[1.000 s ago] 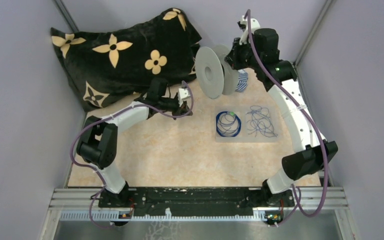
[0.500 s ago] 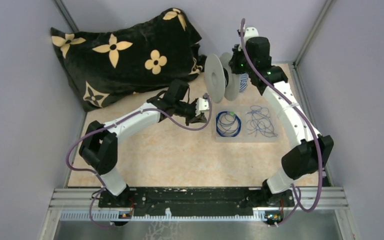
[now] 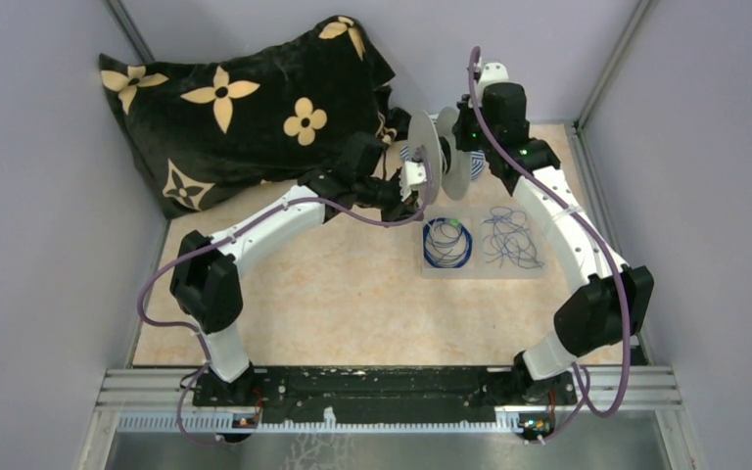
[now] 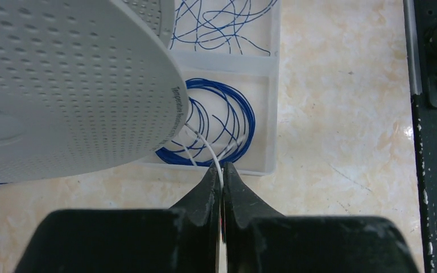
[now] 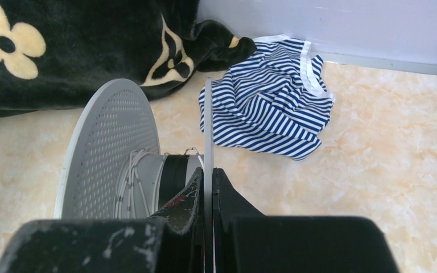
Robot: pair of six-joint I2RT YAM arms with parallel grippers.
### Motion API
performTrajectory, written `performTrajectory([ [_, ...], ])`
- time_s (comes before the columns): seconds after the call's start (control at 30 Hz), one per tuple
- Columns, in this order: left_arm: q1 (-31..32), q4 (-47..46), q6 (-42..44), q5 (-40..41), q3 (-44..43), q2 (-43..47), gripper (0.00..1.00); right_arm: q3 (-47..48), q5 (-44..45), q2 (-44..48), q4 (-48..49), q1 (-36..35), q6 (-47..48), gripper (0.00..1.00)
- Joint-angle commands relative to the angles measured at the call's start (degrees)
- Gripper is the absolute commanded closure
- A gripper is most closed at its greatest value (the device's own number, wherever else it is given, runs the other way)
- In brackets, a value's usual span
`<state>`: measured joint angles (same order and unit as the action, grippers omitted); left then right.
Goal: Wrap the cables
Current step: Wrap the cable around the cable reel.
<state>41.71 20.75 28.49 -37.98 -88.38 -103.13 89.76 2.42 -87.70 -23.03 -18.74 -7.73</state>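
Winding step in hand: right gripper sat clamped on spool flange, holding it upright near tray. Left gripper had jaws together, pinching whitish cable leading to spool. Blue coil & loose tangle lay in separate compartments. Next prob. needs circling lead round hub w/ tension.

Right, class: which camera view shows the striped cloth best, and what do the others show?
Right wrist view: the striped cloth lies crumpled and almost whole beyond the spool. Top view shows only a bit behind the spool; left wrist view just a sliver.
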Motion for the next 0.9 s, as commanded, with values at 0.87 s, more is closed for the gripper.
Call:
performTrajectory([
  [0.87,3.6,-1.1,-8.5,10.0,-12.8,-0.7,1.00,-3.8,-1.3,2.2,7.9,-0.5,-1.1,1.00],
])
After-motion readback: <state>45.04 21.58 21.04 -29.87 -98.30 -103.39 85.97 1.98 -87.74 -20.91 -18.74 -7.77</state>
